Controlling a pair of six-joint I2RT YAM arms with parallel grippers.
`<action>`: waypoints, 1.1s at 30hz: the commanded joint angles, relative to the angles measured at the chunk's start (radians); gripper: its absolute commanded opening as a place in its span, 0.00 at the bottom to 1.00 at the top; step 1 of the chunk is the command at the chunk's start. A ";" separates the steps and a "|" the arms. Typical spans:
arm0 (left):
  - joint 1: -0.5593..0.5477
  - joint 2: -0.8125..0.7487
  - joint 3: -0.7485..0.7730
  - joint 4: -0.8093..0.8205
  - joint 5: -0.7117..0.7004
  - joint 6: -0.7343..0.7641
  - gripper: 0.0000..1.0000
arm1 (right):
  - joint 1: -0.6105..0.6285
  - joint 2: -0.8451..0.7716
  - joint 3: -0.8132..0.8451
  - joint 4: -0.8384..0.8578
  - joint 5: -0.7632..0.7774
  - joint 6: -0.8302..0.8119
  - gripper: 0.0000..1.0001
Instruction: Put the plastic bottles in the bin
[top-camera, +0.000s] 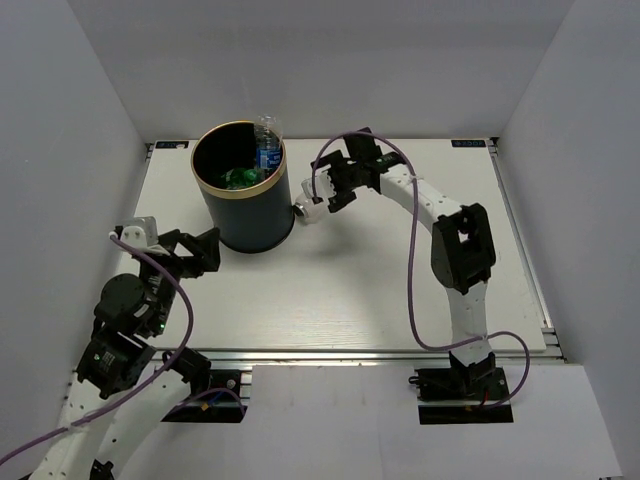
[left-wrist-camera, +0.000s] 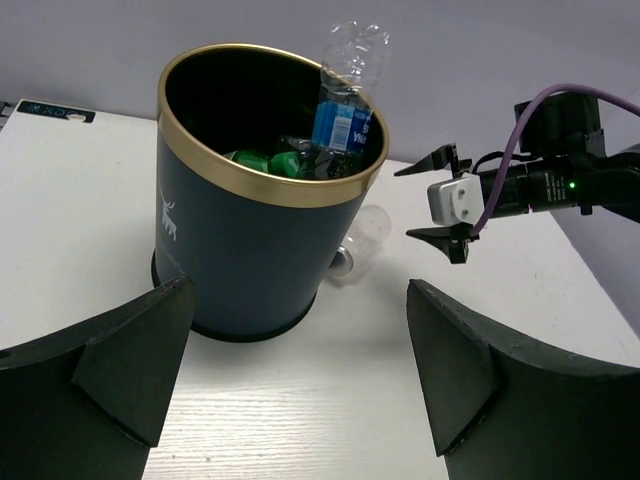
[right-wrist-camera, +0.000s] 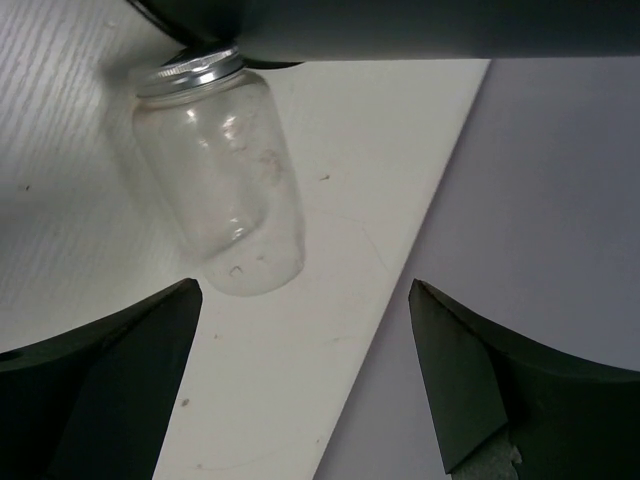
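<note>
The white table (top-camera: 400, 300) carries everything. The bin (top-camera: 250, 215), a dark navy round bucket with a gold-tan rim, stands upright on its far left part.

The right arm reaches across from the right. Its gripper (top-camera: 322, 193) is beside the bin, low over the table, with both fingers spread wide and nothing between them. The left gripper (top-camera: 200, 252) sits near the bin's front-left side, facing it. Its fingers are also spread wide and it holds nothing.

A clear plastic bottle with a blue label (left-wrist-camera: 345, 95) stands tilted inside the bin. It leans on the far rim, and its upper half pokes out above it. Green bottles (left-wrist-camera: 262, 160) lie lower down on the bin's black inside.

A wider clear bottle (right-wrist-camera: 225, 185) with a silver cap lies on its side on the table, outside the bin. Its cap end is right at the foot of the bin, and its base points towards the right gripper's fingertips, just short of them.
</note>
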 joint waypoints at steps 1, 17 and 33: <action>0.025 -0.016 -0.003 -0.018 0.052 0.012 0.96 | -0.009 0.047 0.077 -0.121 -0.030 -0.089 0.90; 0.158 -0.058 -0.032 0.000 0.186 0.003 0.97 | 0.011 0.211 0.128 -0.091 0.031 -0.159 0.90; 0.261 -0.067 -0.051 0.009 0.257 -0.016 0.97 | 0.052 0.310 0.151 0.038 0.088 -0.185 0.90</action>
